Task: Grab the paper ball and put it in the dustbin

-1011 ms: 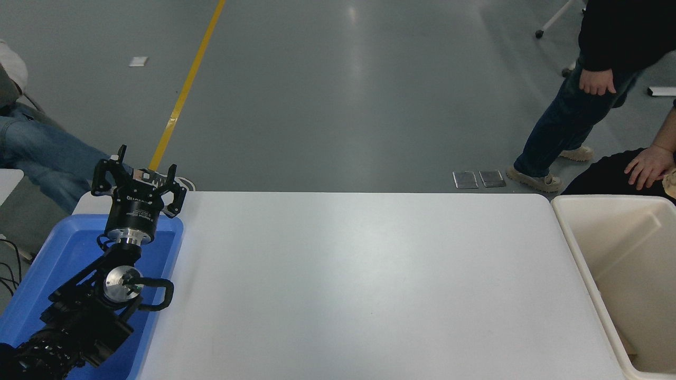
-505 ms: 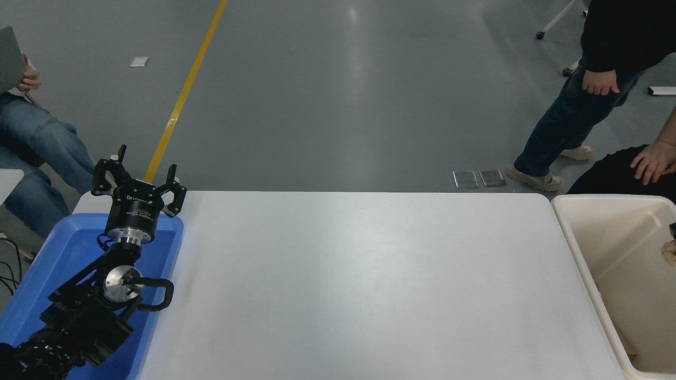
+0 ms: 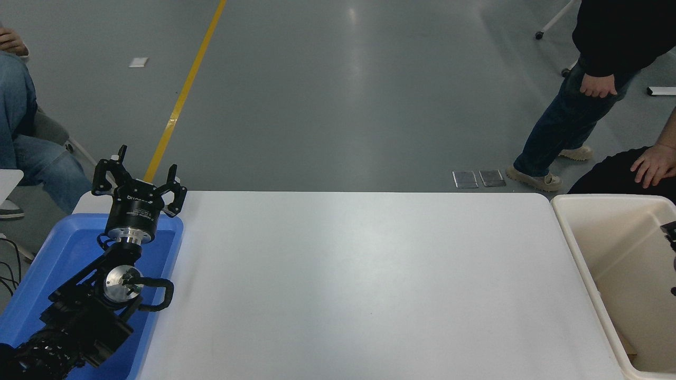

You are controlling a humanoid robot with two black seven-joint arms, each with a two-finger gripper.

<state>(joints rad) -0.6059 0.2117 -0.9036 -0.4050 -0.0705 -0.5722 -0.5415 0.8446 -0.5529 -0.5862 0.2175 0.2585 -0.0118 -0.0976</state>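
Observation:
The paper ball is not in view. The dustbin (image 3: 581, 248) is a cream-white bin at the table's right end, cut off by the picture's right edge. Of my right gripper (image 3: 672, 261) only two black fingertips (image 3: 668, 230) show at the right edge, over the dustbin's inside. They stand apart with bare bin wall between them and nothing held. My left gripper (image 3: 138, 177) is parked at the lower left over the blue tray, with its fingers spread and empty.
A shallow blue tray (image 3: 58, 253) lies at the table's left end under my left arm. A person (image 3: 597, 79) stands beyond the far right corner; another person's hand (image 3: 655, 163) rests just behind the dustbin. A seated person (image 3: 21, 137) is at the far left.
The paper ball seen at the right edge over the dustbin half a second ago is gone from view. My right fingertips now show spread apart. The seated person at left has shifted.

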